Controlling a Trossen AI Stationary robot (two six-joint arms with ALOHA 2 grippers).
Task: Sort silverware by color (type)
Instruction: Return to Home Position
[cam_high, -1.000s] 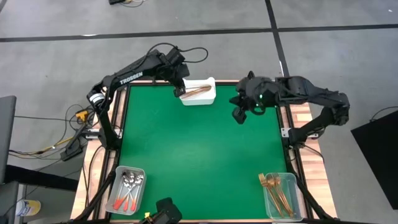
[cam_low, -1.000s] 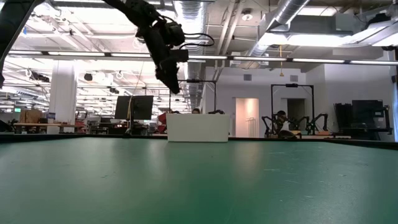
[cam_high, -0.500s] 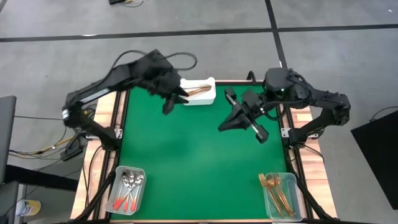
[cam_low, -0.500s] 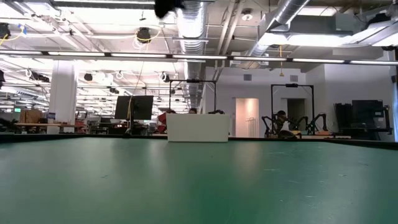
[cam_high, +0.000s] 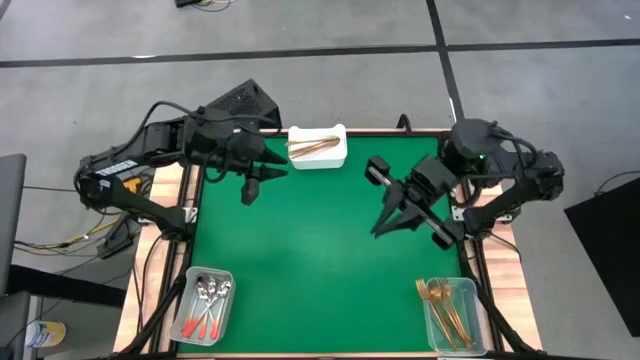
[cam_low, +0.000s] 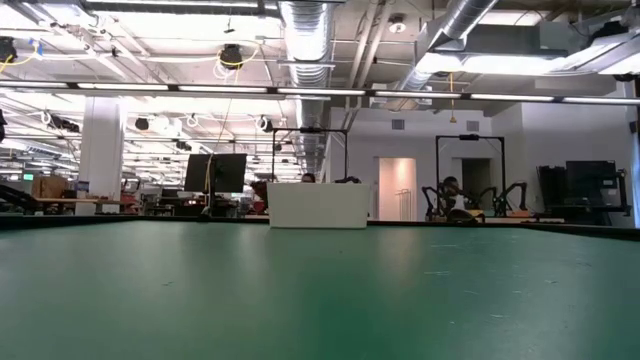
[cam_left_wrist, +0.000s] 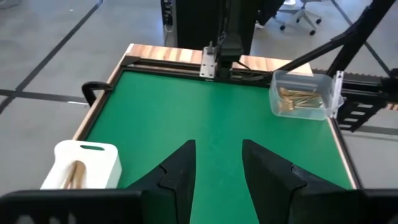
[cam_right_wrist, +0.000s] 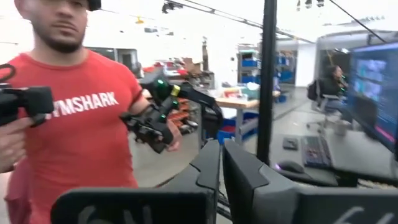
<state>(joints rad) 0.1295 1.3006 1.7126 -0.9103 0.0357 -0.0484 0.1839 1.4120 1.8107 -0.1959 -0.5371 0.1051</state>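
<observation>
- Left gripper (cam_left_wrist: 217, 148): above the far-left part of the green mat (cam_high: 310, 270), higher than the white bin (cam_high: 318, 148). Jaws partly open, nothing between them.
- Right gripper (cam_right_wrist: 221, 152): lifted over the mat's right side, pointing out into the room. Fingers (cam_right_wrist: 208, 163) drawn almost together, nothing held.
- Silverware, all binned:
  - copper-gold knives (cam_high: 312, 147) in the white bin at the far edge
  - red-handled spoons (cam_high: 204, 306) in the near-left clear bin (cam_high: 190, 330)
  - gold forks (cam_high: 445, 305) in the near-right clear bin (cam_high: 472, 330)
- Judgement: sorting looks complete; the arms seem to be folding home.
- Clearance: the left gripper is well above the white bin's wall.
- Risk: the right wrist view faces a person in a red shirt (cam_right_wrist: 81, 124), not the table, so it gives no check on clearance.
- Hidden:
  - the low view shows neither arm
  - piece counts inside the bins are too small to tell
  - the floor beside the table is only partly in view
</observation>
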